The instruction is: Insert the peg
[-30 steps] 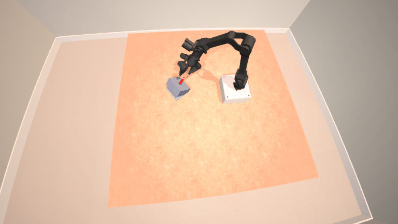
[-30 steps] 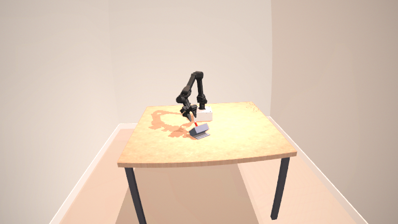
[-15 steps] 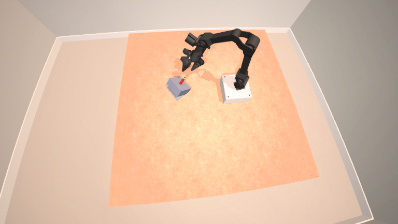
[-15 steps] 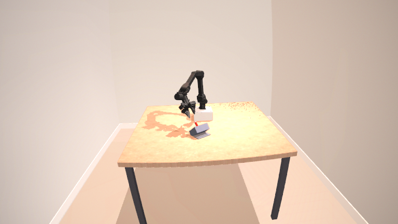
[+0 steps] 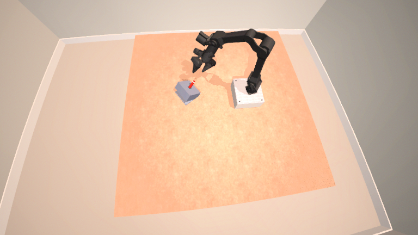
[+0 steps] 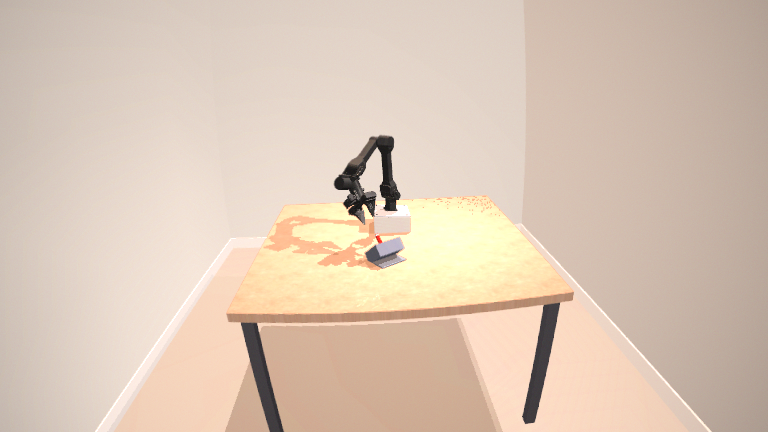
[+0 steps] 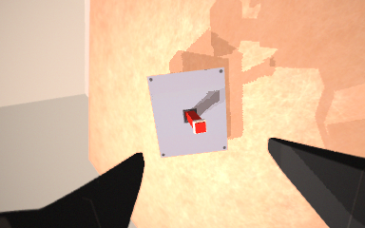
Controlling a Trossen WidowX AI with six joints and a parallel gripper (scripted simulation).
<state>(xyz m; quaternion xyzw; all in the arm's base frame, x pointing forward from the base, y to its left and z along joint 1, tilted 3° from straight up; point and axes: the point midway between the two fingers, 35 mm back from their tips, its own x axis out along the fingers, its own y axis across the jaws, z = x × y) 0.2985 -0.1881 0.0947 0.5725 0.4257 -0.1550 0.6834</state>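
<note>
The red square peg with a white band near its top stands in the square hole of the sloped panel, its lower end hidden inside. It leans along with the hole's direction. The grey-blue sloped panel sits on the table. My gripper is wide open and empty, above and back from the peg, touching neither peg nor panel. Whether the peg's end rests on the bottom of the hole cannot be seen.
The white base box of the arm stands on the table, to the right of the panel in the top view. The arm's shadow falls near the panel. Room walls surround the table.
</note>
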